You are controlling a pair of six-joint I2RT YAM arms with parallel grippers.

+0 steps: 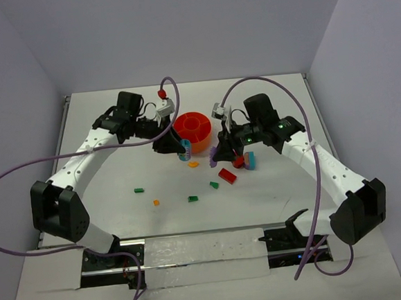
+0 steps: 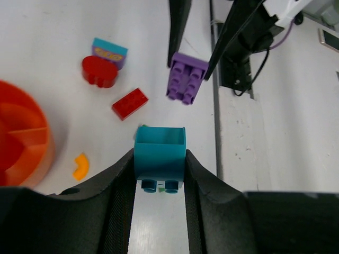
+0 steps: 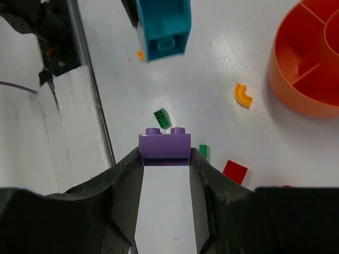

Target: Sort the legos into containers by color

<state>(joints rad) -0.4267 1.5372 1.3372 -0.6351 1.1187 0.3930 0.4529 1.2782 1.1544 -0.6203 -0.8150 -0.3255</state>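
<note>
Sorting looks barely begun: the orange bowl [image 1: 201, 146] shows nothing in its visible wedges. The left pincer [image 2: 159, 161] pinches a teal block [image 2: 159, 151] at the bowl's seven o'clock, the right pincer [image 3: 165, 156] a purple block [image 3: 164, 150] at four. A red brick [image 1: 227, 176] and green bricks [image 1: 193, 198] lie loose toward six.

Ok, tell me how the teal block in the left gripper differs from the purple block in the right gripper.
The teal block sits in the left gripper, the purple block in the right gripper. The teal block's studs point back toward its own wrist camera, hollow side outward. The purple block's studs point away from its wrist. Both are clamped, neither yet in the orange bowl.
</note>
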